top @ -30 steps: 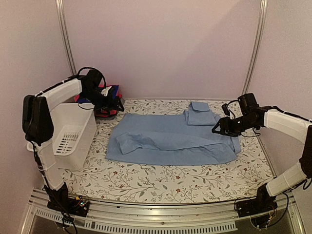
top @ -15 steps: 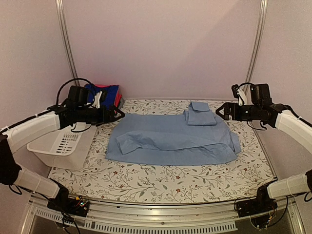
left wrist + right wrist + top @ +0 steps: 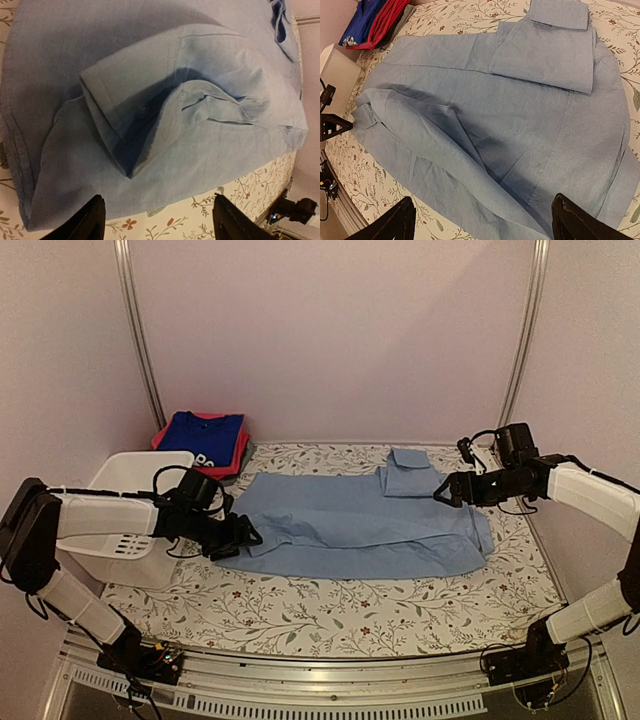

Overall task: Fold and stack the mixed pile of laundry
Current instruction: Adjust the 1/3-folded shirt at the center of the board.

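The large pale-blue shirt [image 3: 350, 525] lies spread flat on the floral cloth, one sleeve folded across its front [image 3: 165, 95]. Folded garments are stacked at the back left, a blue item with white print [image 3: 203, 435] on top of a red one [image 3: 385, 22]. My left gripper [image 3: 243, 537] hovers low at the shirt's left hem, open with nothing between its fingers [image 3: 159, 220]. At the shirt's right side, beside a folded-back panel [image 3: 410, 472], my right gripper [image 3: 445, 490] hangs open and empty over the fabric [image 3: 482, 225].
A white slotted basket [image 3: 135, 468] stands at the left edge, and my left arm reaches across it. The floral tablecloth [image 3: 330, 615] shows bare in front of the shirt. Metal posts stand at both back corners against the wall.
My left arm swung from the back-left stack down to the shirt's left hem. The right gripper opened, rose, then dropped back toward the shirt's right side.
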`<state>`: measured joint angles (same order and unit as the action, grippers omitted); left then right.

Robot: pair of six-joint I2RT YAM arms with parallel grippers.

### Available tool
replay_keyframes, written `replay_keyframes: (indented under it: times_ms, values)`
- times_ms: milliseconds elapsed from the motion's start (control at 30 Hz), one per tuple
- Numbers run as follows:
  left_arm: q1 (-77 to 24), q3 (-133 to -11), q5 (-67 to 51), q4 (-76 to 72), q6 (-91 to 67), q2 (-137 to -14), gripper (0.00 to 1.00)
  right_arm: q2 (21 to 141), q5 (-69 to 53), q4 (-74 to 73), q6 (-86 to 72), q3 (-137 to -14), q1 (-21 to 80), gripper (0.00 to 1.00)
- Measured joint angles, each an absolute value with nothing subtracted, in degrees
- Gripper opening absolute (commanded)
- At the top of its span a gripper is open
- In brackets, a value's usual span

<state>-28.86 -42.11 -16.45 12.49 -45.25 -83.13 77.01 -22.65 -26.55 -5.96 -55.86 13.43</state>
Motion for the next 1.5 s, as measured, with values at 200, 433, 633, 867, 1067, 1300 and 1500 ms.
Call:
replay_keyframes:
  times_ms: [200, 433, 633, 867, 1067, 1300, 1500]
  values:
    - [-28.9, -44.4, -14.0, 12.7, -46.7, -89.7, 0.69, 79.3, -22.0, -27.9, -4.5, -55.9, 13.4, 0.89]
    - [-28.9, -46.7, -13.9, 10.2, -46.7, -93.4, 0.61, 80.0, -21.3, -28.7, -4.0, -55.8, 13.4, 0.89]
    - [-28.7, -48.2, -14.4, 8.4, -46.5, -95.7, 0.37, 80.0, -21.0, -28.8, -4.0, -55.8, 13.4, 0.89]
    - [-28.9, -53.2, -16.3, 9.6, -43.8, -96.9, 0.03, 80.0, -20.6, -28.7, -4.1, -54.6, 13.4, 0.89]
    - [-29.4, -65.6, -19.0, 14.1, -41.1, -97.4, 0.0, 80.0, -20.3, -28.7, -4.5, -53.9, 13.4, 0.88]
    - [-29.5, -77.9, -22.6, 24.8, -38.2, -98.8, 0.0, 80.0, -20.0, -28.5, -4.9, -53.8, 13.4, 0.88]
    - [-27.3, -76.9, -25.2, 32.8, -35.4, -95.0, 0.0, 79.9, -19.8, -28.5, -5.1, -52.0, 13.4, 0.84]
